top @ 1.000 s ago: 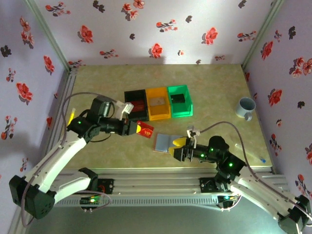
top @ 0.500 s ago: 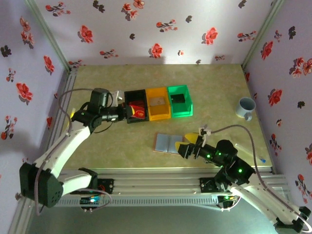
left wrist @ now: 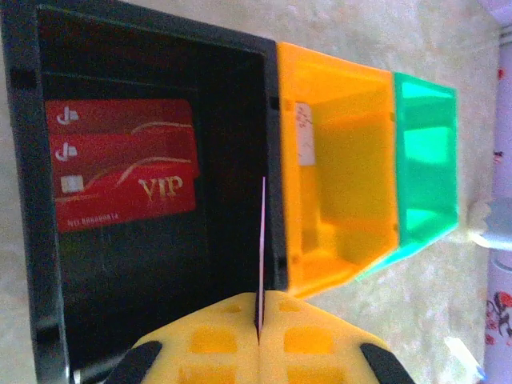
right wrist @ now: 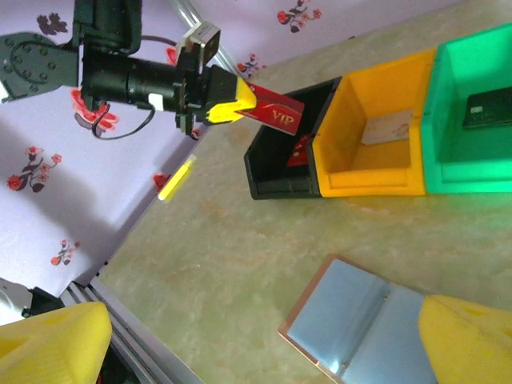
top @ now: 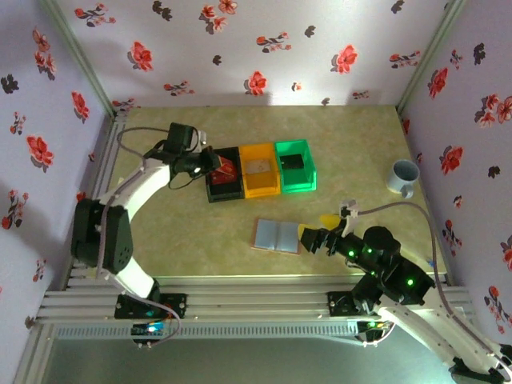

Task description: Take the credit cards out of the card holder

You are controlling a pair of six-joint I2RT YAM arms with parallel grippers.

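"VIP" stands in gold on a red card [left wrist: 120,182] in the black bin [left wrist: 20,240].

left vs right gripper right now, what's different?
The left gripper is shut on a red card; the right gripper is open and empty. The left one hangs over the black bin; the right one is next to the open card holder. Both have yellow fingers.
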